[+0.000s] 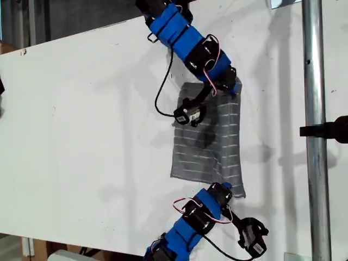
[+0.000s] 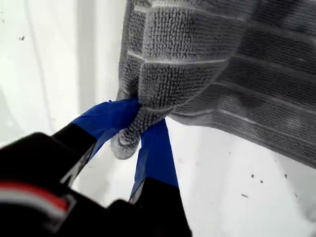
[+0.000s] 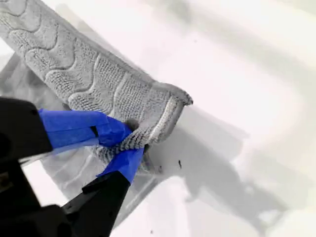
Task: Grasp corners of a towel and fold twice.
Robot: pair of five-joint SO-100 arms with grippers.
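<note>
My first pincer (image 2: 140, 126) is clenched on a towel (image 1: 209, 141) corner; my second pincer (image 3: 131, 143) is clenched on another corner. Towel sits on the white worktop (image 1: 87, 136).

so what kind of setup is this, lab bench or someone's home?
Looks like a lab or workshop test bench, not a home: a bare white tabletop, a metal rig pole along the exterior view's right, and only a grey towel pinched by my first gripper and my second gripper.
</note>
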